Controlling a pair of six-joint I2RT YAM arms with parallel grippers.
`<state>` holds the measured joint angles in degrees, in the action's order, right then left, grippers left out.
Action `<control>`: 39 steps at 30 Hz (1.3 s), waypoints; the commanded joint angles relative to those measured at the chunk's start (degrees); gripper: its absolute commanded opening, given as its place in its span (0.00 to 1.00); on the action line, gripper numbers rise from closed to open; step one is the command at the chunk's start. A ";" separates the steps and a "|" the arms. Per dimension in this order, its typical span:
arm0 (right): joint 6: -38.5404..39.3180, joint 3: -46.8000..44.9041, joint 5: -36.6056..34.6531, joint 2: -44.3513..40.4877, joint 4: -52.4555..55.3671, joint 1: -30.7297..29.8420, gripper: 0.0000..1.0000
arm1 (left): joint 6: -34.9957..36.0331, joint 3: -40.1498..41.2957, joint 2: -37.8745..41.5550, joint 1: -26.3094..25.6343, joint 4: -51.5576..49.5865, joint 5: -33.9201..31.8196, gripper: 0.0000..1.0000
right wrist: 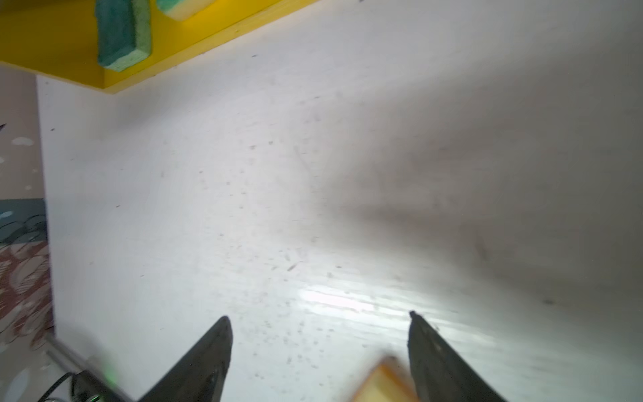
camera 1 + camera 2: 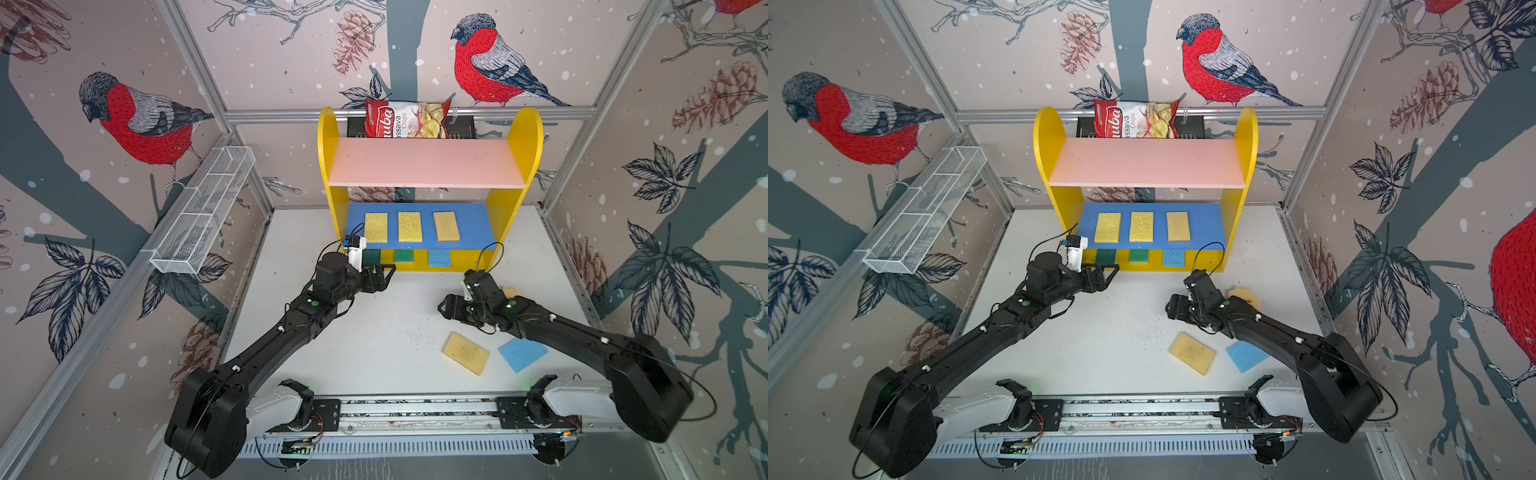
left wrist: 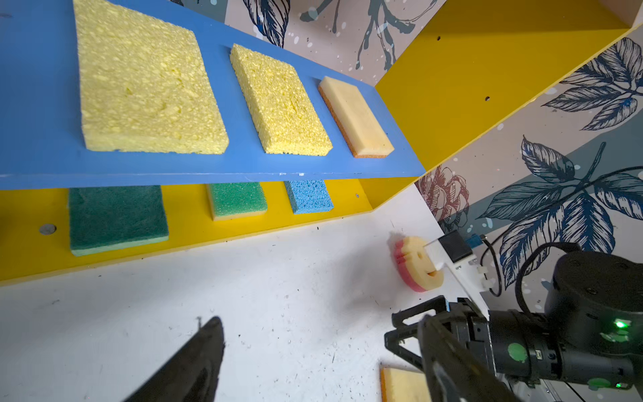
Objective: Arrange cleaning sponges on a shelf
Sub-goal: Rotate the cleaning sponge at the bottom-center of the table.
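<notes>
Hovering right gripper (image 2: 444, 308), spread wide and gripping nothing, just shelf-side of tan sponge (image 2: 465, 353) lying flat on table (image 2: 374, 332), long axis running diagonally. Holding left gripper (image 2: 386, 276), equally wide and empty, farther off beside shelf (image 2: 519, 166).

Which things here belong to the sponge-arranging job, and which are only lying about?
Job: shelf; middle-board sponges; base sponges; tan sponge, blue sponge and smiley sponge, loose on the table.
Lying about: chips bag; wire basket; black tray.
</notes>
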<state>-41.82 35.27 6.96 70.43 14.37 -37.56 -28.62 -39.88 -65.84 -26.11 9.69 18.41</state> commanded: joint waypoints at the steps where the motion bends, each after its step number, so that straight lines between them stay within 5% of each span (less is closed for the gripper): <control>1: 1.80 -3.40 -2.39 -4.75 4.71 0.38 0.85 | 0.37 0.31 -0.11 0.03 0.59 -0.88 0.86; 9: -2.79 -14.52 0.79 -15.41 3.96 -1.06 0.86 | -0.41 0.45 -1.17 0.02 1.18 0.34 0.86; 15: -9.87 -20.37 3.84 -15.83 -9.96 -7.20 0.75 | -1.29 1.21 -1.78 0.07 2.00 1.07 0.86; 19: -9.86 -15.32 -0.74 -8.54 -12.09 -12.67 0.63 | -1.18 1.32 -1.54 0.01 1.60 0.50 0.86; 28: -4.06 2.73 -1.20 15.43 -13.86 -18.10 0.10 | -0.42 0.60 -0.80 0.04 -0.01 -0.23 0.86; 39: 0.01 10.07 -2.52 18.69 -9.62 -17.75 0.05 | 0.93 2.17 0.05 0.11 -0.42 -2.09 0.86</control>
<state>-43.53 45.30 5.56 90.06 2.48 -55.75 -28.75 -37.52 -65.39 -26.09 9.04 16.71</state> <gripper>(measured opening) 0.048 0.864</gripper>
